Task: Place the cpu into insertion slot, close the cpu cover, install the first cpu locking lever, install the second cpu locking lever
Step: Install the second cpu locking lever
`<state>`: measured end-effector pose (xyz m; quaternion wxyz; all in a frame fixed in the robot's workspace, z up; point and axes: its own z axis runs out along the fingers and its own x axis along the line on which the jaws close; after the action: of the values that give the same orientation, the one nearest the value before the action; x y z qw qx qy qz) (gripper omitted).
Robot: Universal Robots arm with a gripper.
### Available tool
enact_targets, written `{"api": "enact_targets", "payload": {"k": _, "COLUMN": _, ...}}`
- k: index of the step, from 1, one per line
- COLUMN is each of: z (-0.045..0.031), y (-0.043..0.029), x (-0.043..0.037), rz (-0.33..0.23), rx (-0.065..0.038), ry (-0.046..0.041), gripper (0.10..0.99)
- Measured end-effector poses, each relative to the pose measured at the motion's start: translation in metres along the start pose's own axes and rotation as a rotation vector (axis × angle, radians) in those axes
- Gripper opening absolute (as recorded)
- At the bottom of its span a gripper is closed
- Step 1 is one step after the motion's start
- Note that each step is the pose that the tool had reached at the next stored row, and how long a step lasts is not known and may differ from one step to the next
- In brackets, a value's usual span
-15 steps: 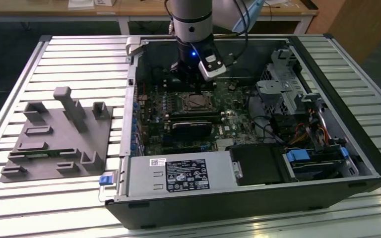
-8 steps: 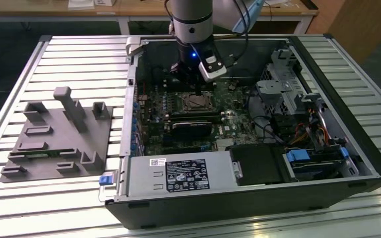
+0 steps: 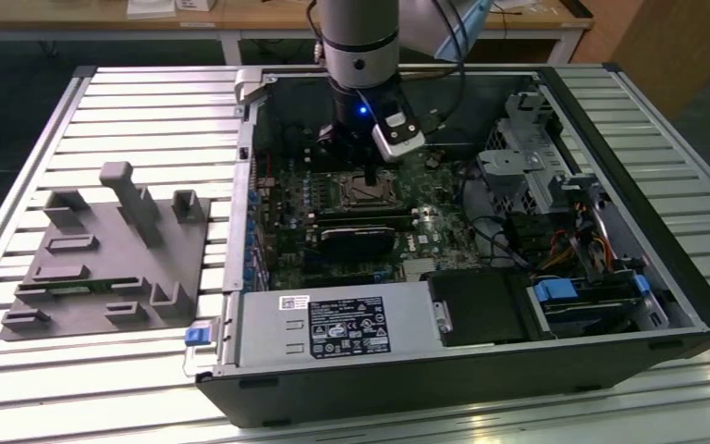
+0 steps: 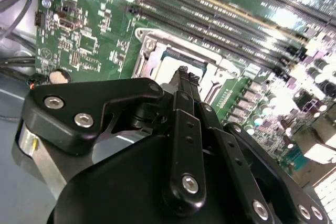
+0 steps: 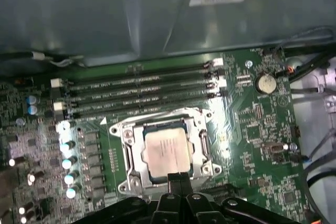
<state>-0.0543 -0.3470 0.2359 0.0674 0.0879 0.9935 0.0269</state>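
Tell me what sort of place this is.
Probably a robotics lab or test bench. An open desktop computer case lies on a slatted aluminium table, a grey fixture plate sits beside it, and wooden workbenches stand behind. The claw is over the cpu.

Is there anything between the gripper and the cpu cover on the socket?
Nothing visible. In the first wrist view the gripper sits at the edge of the cpu cover, which lies closed around the cpu, with no cable or part between them.
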Motion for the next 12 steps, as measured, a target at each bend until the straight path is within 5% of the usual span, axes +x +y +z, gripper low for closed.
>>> {"api": "enact_targets", "payload": {"k": 12, "z": -0.0003, "y": -0.0175, "x": -0.0068, "rz": 0.0, "rx": 0.002, "ry": 0.0111, "gripper": 0.106}}
